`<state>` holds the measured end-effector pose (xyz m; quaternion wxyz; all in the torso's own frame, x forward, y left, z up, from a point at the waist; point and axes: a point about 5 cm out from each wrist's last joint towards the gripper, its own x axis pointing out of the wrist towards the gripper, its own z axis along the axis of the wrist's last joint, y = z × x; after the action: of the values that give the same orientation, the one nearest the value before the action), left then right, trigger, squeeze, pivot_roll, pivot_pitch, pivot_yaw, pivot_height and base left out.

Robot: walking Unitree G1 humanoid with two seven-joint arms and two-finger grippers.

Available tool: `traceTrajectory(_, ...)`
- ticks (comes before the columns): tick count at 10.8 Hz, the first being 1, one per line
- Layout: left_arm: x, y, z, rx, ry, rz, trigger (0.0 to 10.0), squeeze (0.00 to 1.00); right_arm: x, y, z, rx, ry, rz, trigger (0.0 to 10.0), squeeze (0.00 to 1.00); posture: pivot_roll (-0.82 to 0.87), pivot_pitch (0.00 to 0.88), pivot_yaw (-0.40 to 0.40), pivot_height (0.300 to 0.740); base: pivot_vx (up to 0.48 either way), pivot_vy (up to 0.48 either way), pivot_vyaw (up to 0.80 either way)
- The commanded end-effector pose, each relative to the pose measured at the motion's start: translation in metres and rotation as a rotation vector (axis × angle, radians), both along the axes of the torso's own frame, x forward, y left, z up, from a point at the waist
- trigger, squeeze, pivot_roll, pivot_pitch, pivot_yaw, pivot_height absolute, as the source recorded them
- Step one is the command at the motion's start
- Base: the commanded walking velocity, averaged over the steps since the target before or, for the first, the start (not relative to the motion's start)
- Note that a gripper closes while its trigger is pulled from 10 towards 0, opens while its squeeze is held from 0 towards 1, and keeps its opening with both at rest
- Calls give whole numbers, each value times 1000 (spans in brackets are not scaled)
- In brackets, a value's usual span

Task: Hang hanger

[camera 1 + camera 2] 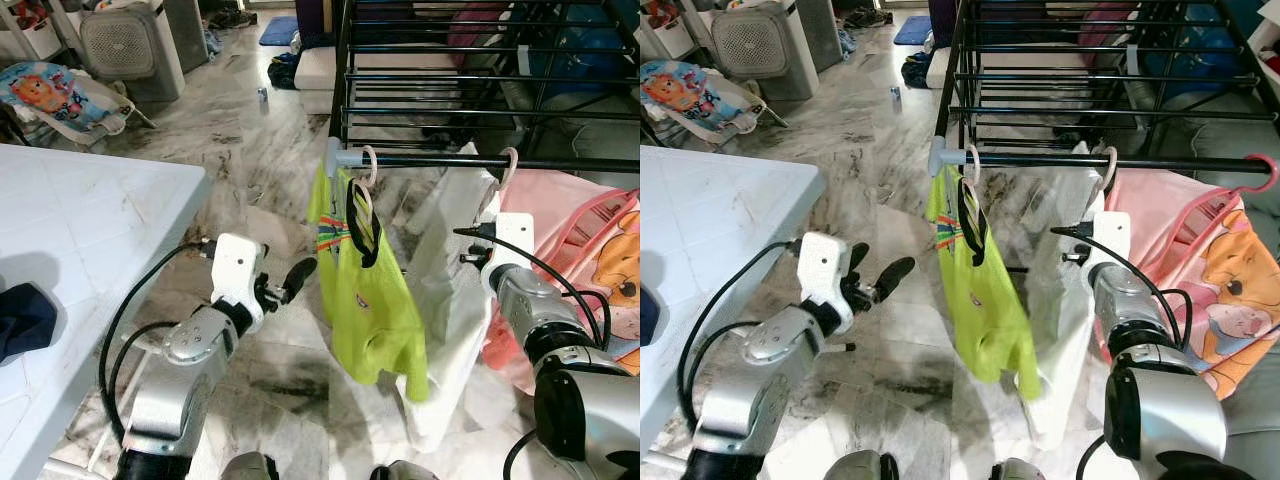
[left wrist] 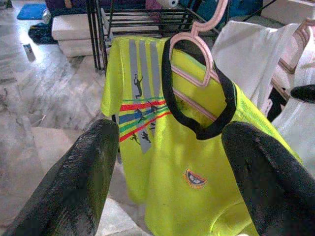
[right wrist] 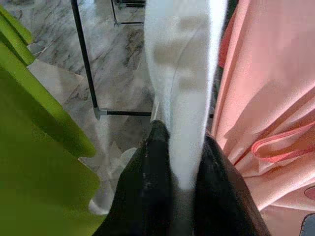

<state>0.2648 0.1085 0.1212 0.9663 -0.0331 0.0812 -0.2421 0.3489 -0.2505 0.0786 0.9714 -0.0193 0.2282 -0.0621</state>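
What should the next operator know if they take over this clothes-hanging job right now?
Left gripper: open, empty, pointing at the yellow-green shirt.
Right gripper: shut on the white garment, between the shirt and the pink garment.
Yellow-green shirt: on a pink hanger, hooked over the rack's front bar.
White garment: its hanger hook sits over the same bar.
Done: both look hung.
Left: probably release the white garment and draw back.
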Motion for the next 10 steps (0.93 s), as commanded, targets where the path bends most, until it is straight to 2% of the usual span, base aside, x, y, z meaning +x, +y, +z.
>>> traceTrajectory(1, 3, 0, 0, 7, -8, 3, 10000, 0, 6, 1, 8, 1, -26, -8, 0, 0, 18, 28, 47, 740, 0, 0, 0)
traceTrajectory(4, 12, -8, 0, -4, -24, -14, 10000, 0, 8, 1, 12, -2, -44, -8, 0, 0, 6, 0, 66, 740, 0, 0, 0)
traceTrajectory(5, 15, -9, -5, 0, -19, -13, 10000, 0, 9, 1, 15, -38, -76, 9, 0, 0, -2, 0, 77, 740, 0, 0, 0)
traceTrajectory(7, 20, -16, -3, 6, -56, -13, 10000, 0, 15, -5, 34, -68, -194, 13, 0, 0, -16, 0, 80, 740, 0, 0, 0)
traceTrajectory(9, 26, -16, -7, 19, -66, 17, 10000, 0, 8, -10, 38, -60, -294, -22, 0, 0, -29, 0, 70, 740, 0, 0, 0)
traceTrajectory(10, 29, -16, -6, 28, -86, 29, 10000, 0, -1, -10, 33, -50, -340, -41, 1412, 0, -31, 0, 70, 740, 0, 0, 0)
